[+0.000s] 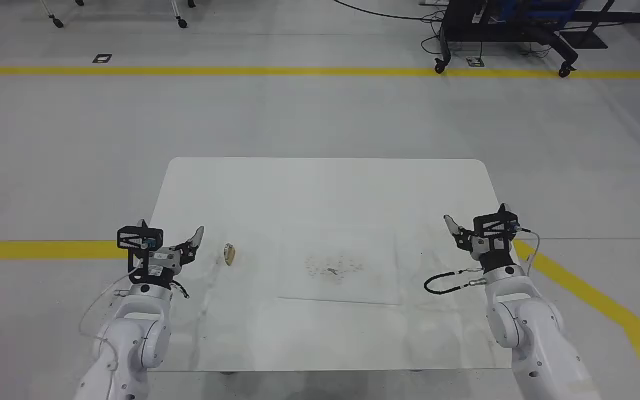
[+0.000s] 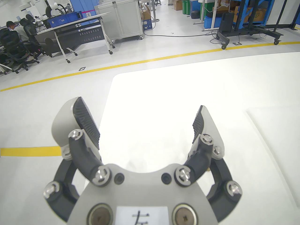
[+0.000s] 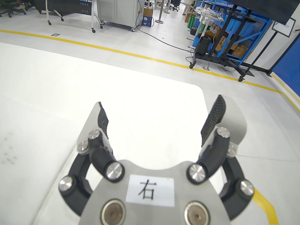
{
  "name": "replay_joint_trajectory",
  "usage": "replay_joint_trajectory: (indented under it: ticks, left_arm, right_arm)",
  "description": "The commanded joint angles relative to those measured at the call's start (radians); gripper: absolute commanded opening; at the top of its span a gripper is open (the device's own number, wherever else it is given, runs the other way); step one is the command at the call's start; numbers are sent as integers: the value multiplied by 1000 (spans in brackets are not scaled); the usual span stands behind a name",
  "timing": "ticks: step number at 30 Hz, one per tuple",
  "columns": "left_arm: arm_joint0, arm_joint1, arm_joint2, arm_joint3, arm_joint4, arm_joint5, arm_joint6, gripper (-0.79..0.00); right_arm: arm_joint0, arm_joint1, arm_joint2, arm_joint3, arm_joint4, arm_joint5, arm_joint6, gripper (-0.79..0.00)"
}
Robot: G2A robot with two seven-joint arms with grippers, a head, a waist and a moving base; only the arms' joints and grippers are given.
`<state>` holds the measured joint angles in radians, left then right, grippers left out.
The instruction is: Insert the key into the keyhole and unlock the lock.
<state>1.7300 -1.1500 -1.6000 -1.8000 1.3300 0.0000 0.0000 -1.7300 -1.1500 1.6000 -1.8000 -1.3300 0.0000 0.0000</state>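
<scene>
Pale workshop floor [image 1: 300, 110], a white table [image 1: 330, 200] in the middle of it, and an arm waiting at each side edge, near end. Left tool [image 2: 139, 108]: spread wide, nothing between the pads. Right tool [image 3: 160, 103]: same story, splayed and empty over the opposite edge. Just beside the left one lies a small brass-coloured lock [image 1: 229, 254], as I take it. Out at mid-table there's a tiny dark speck, maybe the key [image 1: 333, 270], too small to be sure.

The danger I see: a thin key lying flat may skid away from a pinch. The lock, loose and light, sits well in from the left edge, so a clumsy nudge shouldn't push it off. Plenty of bare table between the arms and beyond them.
</scene>
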Motion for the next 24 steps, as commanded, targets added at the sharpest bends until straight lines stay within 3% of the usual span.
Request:
replay_joint_trajectory:
  ticks: [1, 9, 14, 24]
  left_arm:
    - [0, 0, 0, 0, 0, 0, 0, -1]
    - [0, 0, 0, 0, 0, 0, 0, 0]
    - [0, 0, 0, 0, 0, 0, 0, 0]
    - [0, 0, 0, 0, 0, 0, 0, 0]
  right_arm:
    - [0, 0, 0, 0, 0, 0, 0, 0]
    - [4, -2, -23, -24, 19, -23, 4, 0]
    - [58, -10, -131, -94, 27, -82, 143, 0]
    - [58, -10, -131, -94, 27, -82, 143, 0]
